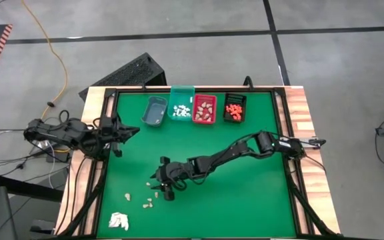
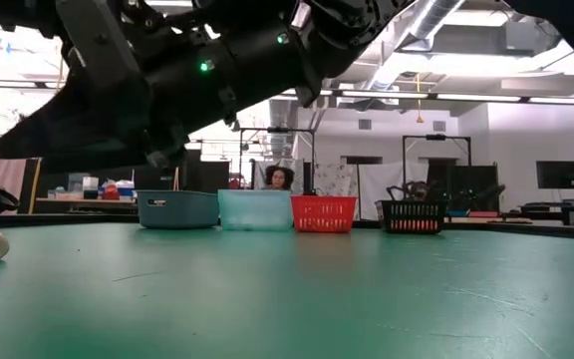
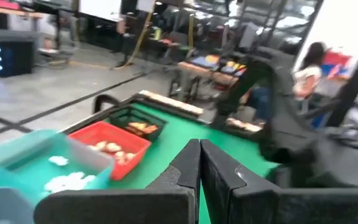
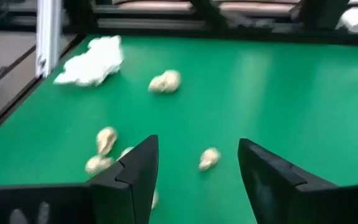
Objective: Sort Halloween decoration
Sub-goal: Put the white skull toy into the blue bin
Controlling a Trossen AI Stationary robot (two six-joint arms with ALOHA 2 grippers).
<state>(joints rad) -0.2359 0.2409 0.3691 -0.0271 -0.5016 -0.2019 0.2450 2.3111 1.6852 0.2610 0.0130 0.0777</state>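
Left arm at the table's left edge, its left gripper (image 1: 127,133) raised over the green mat (image 1: 245,200) with both fingers pressed together, holding nothing. Near the mat's front left corner lies a white papery wad (image 1: 118,221). Just right of it, a loose scatter of pale beige Halloween pieces (image 1: 147,198) rests on the mat; in the right wrist view these appear to be tiny skulls (image 4: 165,81), though the shape is not certain. The right gripper (image 1: 165,179) hovers directly over this scatter, fingers spread apart and empty, one beige piece (image 4: 209,158) lying between them below. Along the far edge, four bins stand in a row: a grey bin (image 1: 154,111) with no visible contents, a teal bin (image 1: 181,108) holding white pieces, a red bin (image 1: 204,109) holding beige pieces, and a black bin (image 1: 235,108) holding orange pieces. The right arm reaches in from the table's right edge.
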